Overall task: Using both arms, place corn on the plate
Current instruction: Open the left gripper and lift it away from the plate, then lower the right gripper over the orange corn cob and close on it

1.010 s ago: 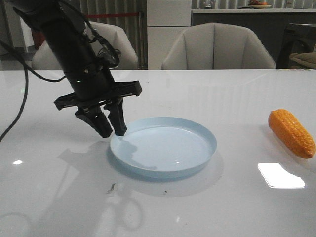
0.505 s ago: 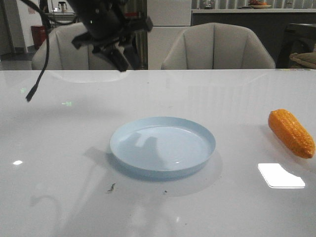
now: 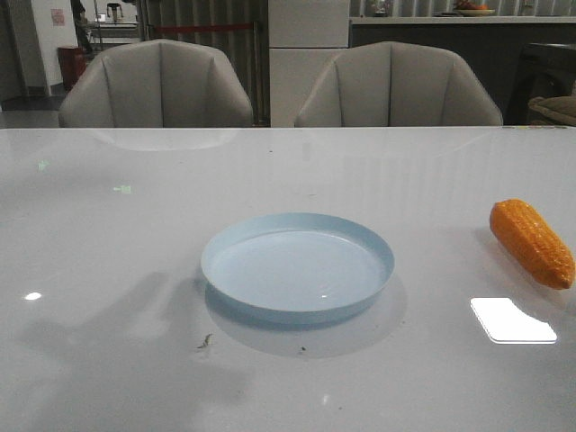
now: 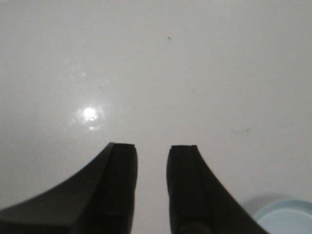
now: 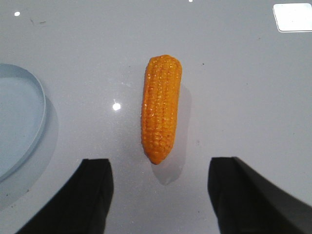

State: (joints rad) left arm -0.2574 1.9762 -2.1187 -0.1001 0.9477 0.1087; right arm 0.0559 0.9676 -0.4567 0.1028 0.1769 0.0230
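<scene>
The pale blue plate (image 3: 297, 267) sits empty in the middle of the white table. The orange corn (image 3: 531, 242) lies on the table at the far right, apart from the plate. Neither gripper shows in the front view. In the right wrist view my right gripper (image 5: 161, 168) is wide open and empty above the table, with the corn (image 5: 161, 107) lying just beyond its fingertips and the plate's rim (image 5: 40, 117) at the edge. In the left wrist view my left gripper (image 4: 152, 151) is open with a narrow gap and empty over bare table; a sliver of the plate (image 4: 287, 218) shows.
Two grey chairs (image 3: 157, 85) stand behind the table's far edge. A bright light reflection (image 3: 511, 320) lies on the table near the corn. A small dark speck (image 3: 205, 341) lies in front of the plate.
My left arm has lifted away from the plate's left rim, gone up and back, and left the front view. The plate and corn have not moved.
</scene>
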